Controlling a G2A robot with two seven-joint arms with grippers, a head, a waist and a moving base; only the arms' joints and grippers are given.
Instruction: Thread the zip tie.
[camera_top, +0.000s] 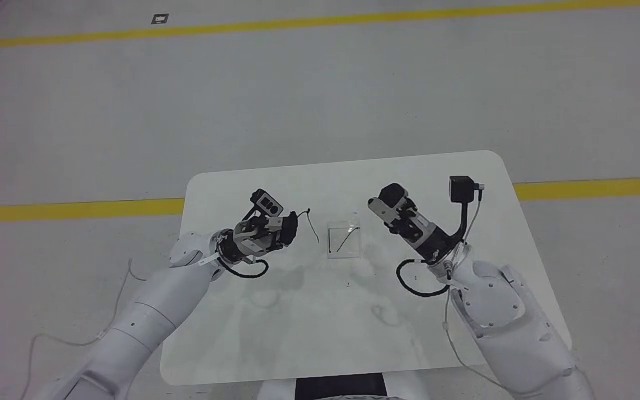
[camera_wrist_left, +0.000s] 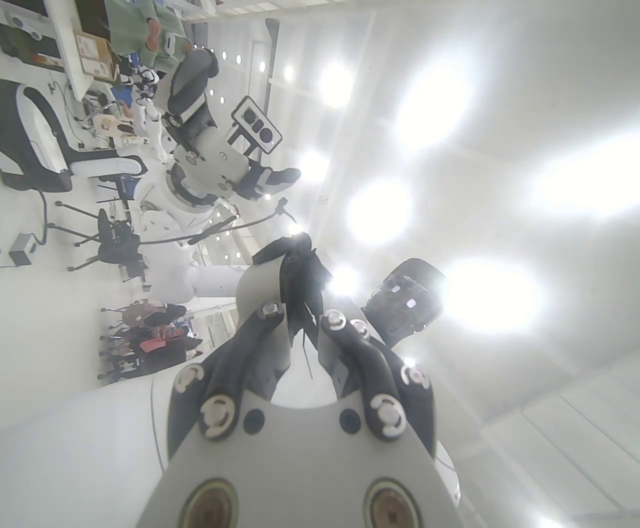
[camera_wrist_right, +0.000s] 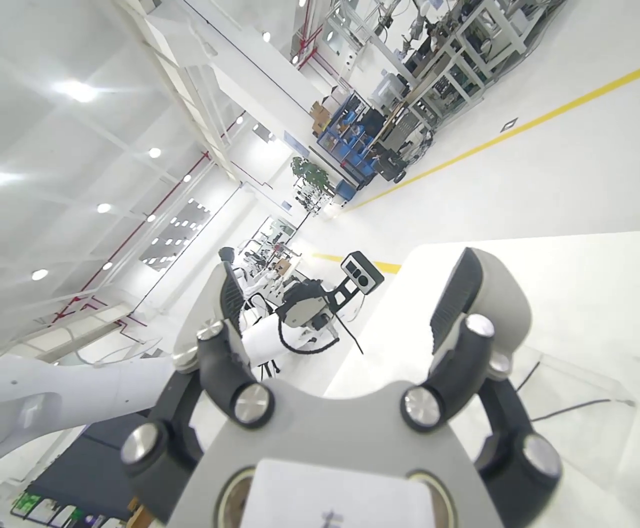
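Pinching the task's piece, the left hand (camera_wrist_left: 295, 265) has its fingers together on a black zip tie (camera_wrist_left: 307, 352), held up off the counter (camera_top: 450, 180). The tie's free length curves out from that hand towards the middle of the counter and touches nothing. Just where it is clamped is too small to tell.

Across from it, the right hand (camera_wrist_right: 345, 277) hangs above the counter with its fingers spread wide and nothing between them. It faces the left hand and stands well apart from the tie.

Between the two hands a small clear tray (camera_top: 332, 250) rests on the counter, with a second zip tie (camera_top: 345, 238) lying slantwise inside it.

By my reading the tie is picked up and presented, and the threading itself is already done: the tip is through the head and only one hand has hold of it.

The next move likely calls for the right hand to come in and close on the free end. The strap would then have to be drawn further through the slot in the head. That asks for care, since the strap is thin and springy and may flick aside.
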